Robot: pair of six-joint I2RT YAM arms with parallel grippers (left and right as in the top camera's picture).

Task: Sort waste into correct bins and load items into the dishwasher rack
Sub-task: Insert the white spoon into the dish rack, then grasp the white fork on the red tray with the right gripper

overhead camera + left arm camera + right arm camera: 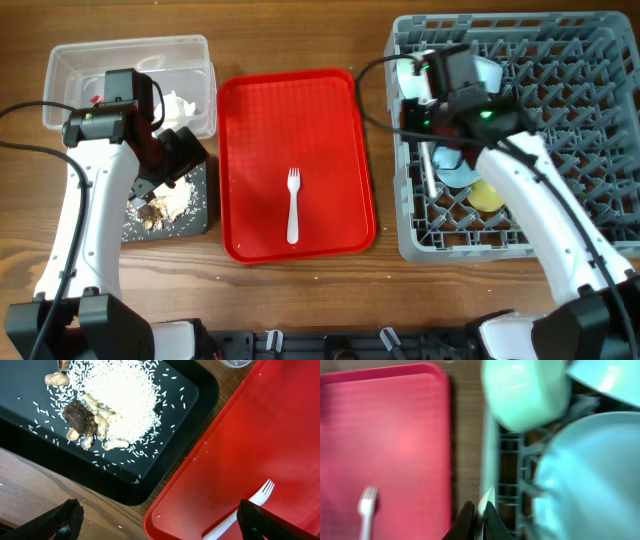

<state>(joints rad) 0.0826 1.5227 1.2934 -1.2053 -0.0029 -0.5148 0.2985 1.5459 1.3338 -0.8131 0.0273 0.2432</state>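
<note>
My left gripper [170, 165] [160, 517] is open and empty, above the black tray [195, 215] [30, 400] where it meets the red tray. The black tray holds rice and peanut food scraps [160, 205] [115, 395]. The clear tub [80, 60] holds a white napkin [180, 103] and a red wrapper [97, 98]. A white fork [293, 205] [250, 502] [366, 507] lies on the red tray. My right gripper [428, 175] [480, 512] is shut on a thin white spoon [485, 502] at the left edge of the grey rack [580, 120] [507, 465].
The red tray [270, 120] [260, 435] [380, 425] lies between the black tray and the rack. In the rack stand a mint-green bowl [525, 390], a pale blue plate [462, 178] [590, 470], a pale blue bowl [605, 375] and a yellow cup [488, 195].
</note>
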